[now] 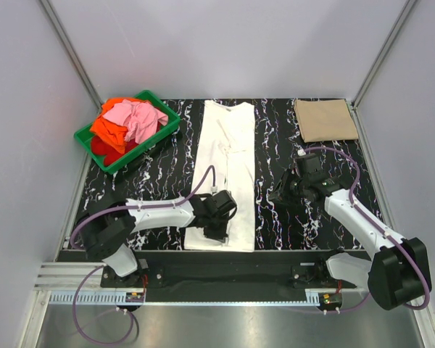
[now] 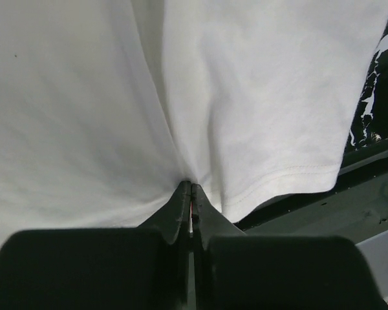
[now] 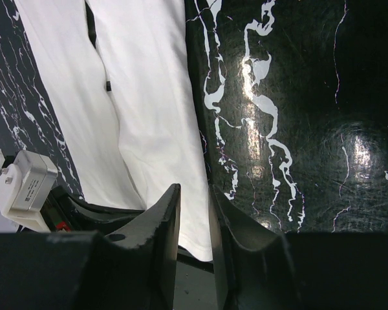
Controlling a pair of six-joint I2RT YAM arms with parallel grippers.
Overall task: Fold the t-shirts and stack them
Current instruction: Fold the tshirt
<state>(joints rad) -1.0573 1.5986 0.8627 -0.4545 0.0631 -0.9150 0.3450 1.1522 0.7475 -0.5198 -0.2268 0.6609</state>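
**Left jaws pinched on the near hem; the strip runs straight away from them**

Obs.: the white t-shirt lies mid-table as a long narrow strip. Its collar end is toward the far edge and its hem end is by the arm bases. The long axis runs near-to-far.

Left gripper: jaws pressed together on a pucker of the white cloth just inside the near hem, near the middle of the strip's width. In the left wrist view, creases fan out from the pinch.

Right gripper: jaws a little apart, nothing between them. It hangs over bare table just off the strip's right edge, not touching the cloth (near enough to take the right hem corner, I'd judge).

Key relation: all the rest of the shirt lies away from the left gripper, along the long axis. My guess is the next fold carries the hem out toward the collar. With its middle held, the hem may trail skewed.

Elsewhere: the tan t-shirt sits folded at the far right corner. The pink t-shirt, orange t-shirt and red t-shirt are heaped in the green crate, far left.
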